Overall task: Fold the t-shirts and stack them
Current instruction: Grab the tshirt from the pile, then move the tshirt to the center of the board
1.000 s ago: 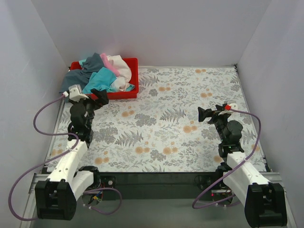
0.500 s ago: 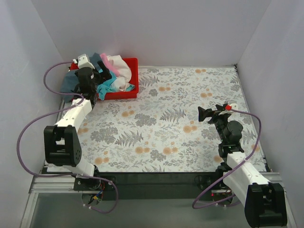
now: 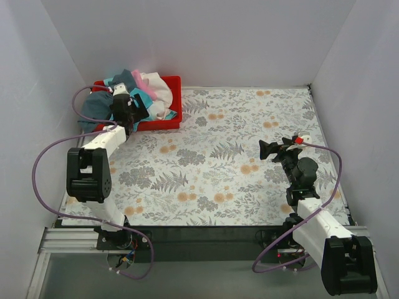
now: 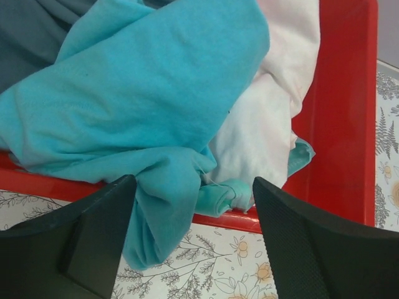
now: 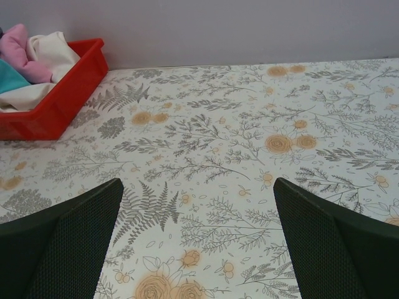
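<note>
A heap of t-shirts fills the red tray [image 3: 171, 84] at the table's far left: a turquoise shirt [image 4: 149, 99] on top and hanging over the near rim, a white shirt [image 4: 274, 106] beside it, a slate grey shirt [image 3: 93, 103] spilling left, and a pink shirt [image 3: 142, 84] behind. My left gripper [image 4: 193, 249] is open, just in front of the tray's near rim, with the turquoise fold between its fingers and touching neither. In the top view it [image 3: 134, 111] sits at the heap. My right gripper [image 5: 196, 249] is open and empty above the bare cloth at mid right.
The table carries a grey and orange floral cloth [image 3: 224, 156]. White walls close in the back and both sides. The tray's right wall [image 4: 346, 112] stands beside the white shirt. The tray also shows far left in the right wrist view [image 5: 62, 99].
My left arm has turned and come down at the tray and now sits lower against the heap. The right arm has not moved.
</note>
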Tool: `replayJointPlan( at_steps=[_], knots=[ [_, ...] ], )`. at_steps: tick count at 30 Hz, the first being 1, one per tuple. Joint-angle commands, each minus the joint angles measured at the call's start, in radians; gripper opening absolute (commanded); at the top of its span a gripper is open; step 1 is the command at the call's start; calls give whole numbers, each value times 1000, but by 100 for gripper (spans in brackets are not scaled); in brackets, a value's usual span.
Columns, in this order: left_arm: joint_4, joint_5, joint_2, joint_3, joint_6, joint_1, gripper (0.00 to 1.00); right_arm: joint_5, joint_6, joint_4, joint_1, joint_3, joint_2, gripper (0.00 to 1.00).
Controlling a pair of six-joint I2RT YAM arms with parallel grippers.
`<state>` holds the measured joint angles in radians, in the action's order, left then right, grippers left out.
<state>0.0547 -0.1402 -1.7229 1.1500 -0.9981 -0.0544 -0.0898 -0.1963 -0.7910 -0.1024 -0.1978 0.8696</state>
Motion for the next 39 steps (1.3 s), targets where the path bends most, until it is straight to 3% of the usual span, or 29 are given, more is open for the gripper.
replayJointPlan(
  at_steps=[1, 5, 6, 9, 10, 14, 20, 30, 35, 39],
  knots=[
    [-16, -32, -9, 34, 16, 1, 68, -8, -6, -63, 0, 3, 5, 98],
    [-21, -50, -21, 36, 23, 2, 56, -5, -5, -65, 0, 1, 12, 99],
    [-23, -55, -20, 34, 23, 1, 46, 2, -3, -65, -2, 1, 11, 98],
    [-6, -65, 11, 11, 13, 1, 32, 12, -3, -65, 0, 4, 12, 98],
    [6, -61, 32, 4, 12, 1, 21, 12, -2, -66, 0, 5, 12, 98],
    [23, -10, 77, 0, -2, 1, 0, 9, -2, -68, 0, 1, 14, 99],
    [48, 139, 172, 82, -46, -1, 0, 9, -2, -68, -2, 1, 17, 98],
    [1, 531, 296, 336, -100, -54, 0, -10, 3, -68, -2, -9, 37, 98],
    [-6, 655, 406, 317, -111, -105, 0, -31, 1, -68, -2, -23, 62, 98],
    [11, 677, 497, 257, -119, -148, 0, -56, -2, -68, 0, -29, 72, 98]
  ],
)
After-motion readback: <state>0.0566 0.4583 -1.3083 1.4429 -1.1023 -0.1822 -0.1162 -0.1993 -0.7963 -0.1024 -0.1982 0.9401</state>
